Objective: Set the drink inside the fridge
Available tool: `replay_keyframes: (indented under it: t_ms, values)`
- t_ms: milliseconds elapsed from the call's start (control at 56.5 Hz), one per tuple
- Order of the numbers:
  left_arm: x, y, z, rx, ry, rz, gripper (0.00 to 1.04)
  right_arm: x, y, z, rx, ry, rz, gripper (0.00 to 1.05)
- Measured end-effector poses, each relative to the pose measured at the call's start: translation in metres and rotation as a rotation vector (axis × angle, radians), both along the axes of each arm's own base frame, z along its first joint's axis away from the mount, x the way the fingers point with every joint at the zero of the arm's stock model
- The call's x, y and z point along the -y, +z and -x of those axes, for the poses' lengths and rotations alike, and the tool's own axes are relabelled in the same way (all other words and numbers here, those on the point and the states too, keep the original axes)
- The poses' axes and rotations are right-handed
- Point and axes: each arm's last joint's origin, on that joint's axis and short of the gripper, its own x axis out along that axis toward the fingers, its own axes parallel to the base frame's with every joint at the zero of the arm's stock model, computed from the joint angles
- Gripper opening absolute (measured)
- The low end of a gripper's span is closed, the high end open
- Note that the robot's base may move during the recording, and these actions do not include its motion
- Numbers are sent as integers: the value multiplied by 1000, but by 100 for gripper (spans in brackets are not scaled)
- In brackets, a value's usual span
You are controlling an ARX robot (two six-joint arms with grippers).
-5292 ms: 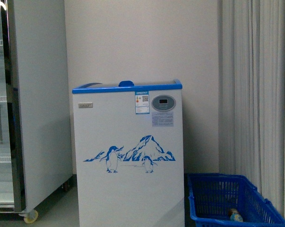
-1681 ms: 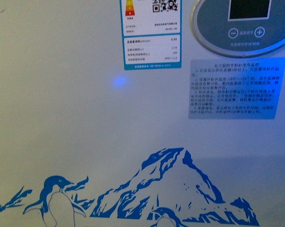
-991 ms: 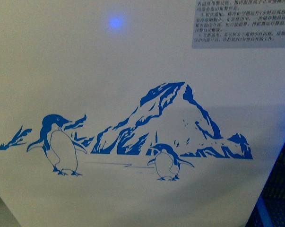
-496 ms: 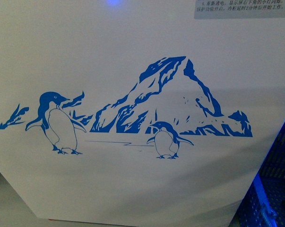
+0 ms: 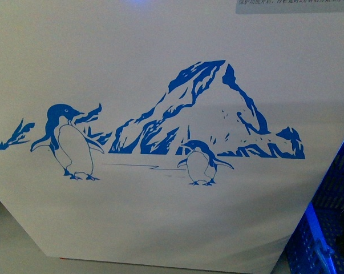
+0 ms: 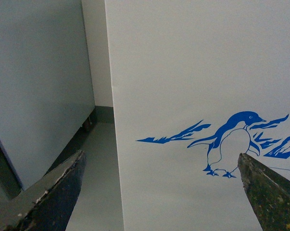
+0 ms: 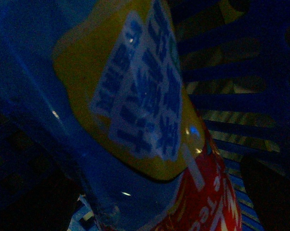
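Starting at the far left with the grey flank of a tall cabinet (image 6: 39, 86) and a strip of bare floor (image 6: 94, 183) separating it from the fridge (image 5: 160, 45). Next, the left gripper (image 6: 160, 159): spread wide, clasping nothing, hovering just short of the white front panel beside the larger penguin (image 6: 231, 144). Probably parked there out of the way, kept free for whatever opening the fridge calls for. Across the middle, nothing but that panel filling the front view, with the blue mountain (image 5: 211, 108) and a smaller penguin (image 5: 201, 162) close and low. Judging from this, drawn up hard against the fridge and looking downward, hence no sight of its top. Further right, past the panel's edge, a blue plastic basket (image 5: 326, 228) on the floor just beside the fridge. Inside it, in the dim right wrist view, the drink (image 7: 135, 96): amber body, blue-and-white label, red band lower down, lying aslant against the basket's lattice, so not yet in the fridge. Extremely close to that wrist camera, suggesting a reach down into the basket for the pick-up. Of the right gripper, only dark shapes at the picture's edges; cannot tell whether parted, closed, or already around the bottle. Likely step in hand: securing the bottle before raising it to the fridge's top.
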Motion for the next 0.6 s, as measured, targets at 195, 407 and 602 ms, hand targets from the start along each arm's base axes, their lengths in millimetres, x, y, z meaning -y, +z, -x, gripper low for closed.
replay_keyframes:
  t_ms: [195, 407, 602]
  values:
    - [0, 0, 0, 0, 0, 0, 97, 1, 0, -4, 22, 15, -25, 74]
    - [0, 0, 0, 0, 0, 0, 97, -13, 44, 13, 73, 104, -95, 46]
    - [0, 0, 0, 0, -1, 0, 97, -27, 138, 23, 199, 259, -121, 45]
